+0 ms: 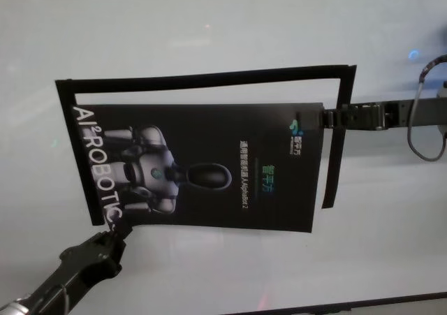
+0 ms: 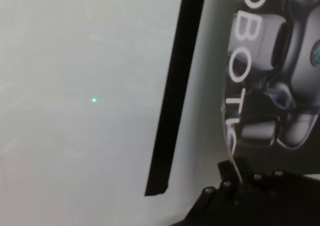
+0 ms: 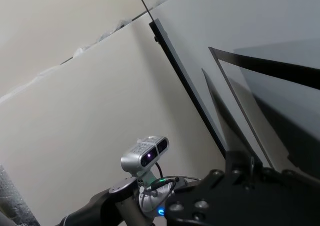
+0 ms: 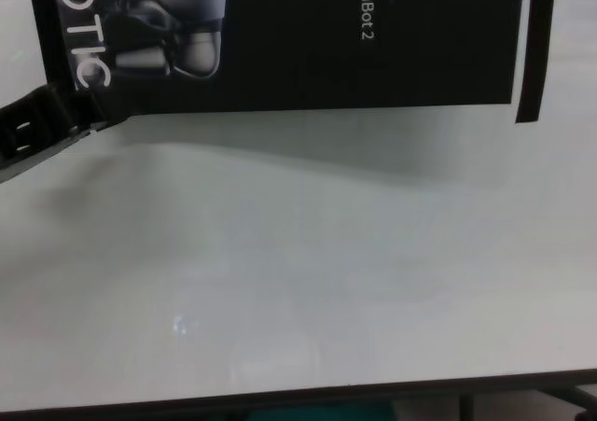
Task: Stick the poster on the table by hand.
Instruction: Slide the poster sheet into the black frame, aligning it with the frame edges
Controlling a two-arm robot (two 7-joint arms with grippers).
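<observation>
Poster (image 1: 209, 165) held just above tabletop (image 1: 209, 35) centre: left gripper (image 1: 115, 237) pinches its seven-o'clock corner, right gripper (image 1: 327, 117) its two-o'clock corner. Positioning step; next, lower and press flat inside tape strips (image 1: 209, 79).

The large glossy black poster (image 1: 209, 165) bears big white capitals reading "AI²ROBOTIC" along its edge toward the surface's left side, beside a grey-white robot picture. In the left wrist view only the letters "OBOTIC" of that word show, and in the chest view "OTIC". Small white lettering near the poster's middle ends in "AlphaBot 2", read in the chest view as "phaBot 2"; the Chinese characters before it, the green characters next to them and the small logo with its caption near the poster's far right corner are too small to read.
</observation>
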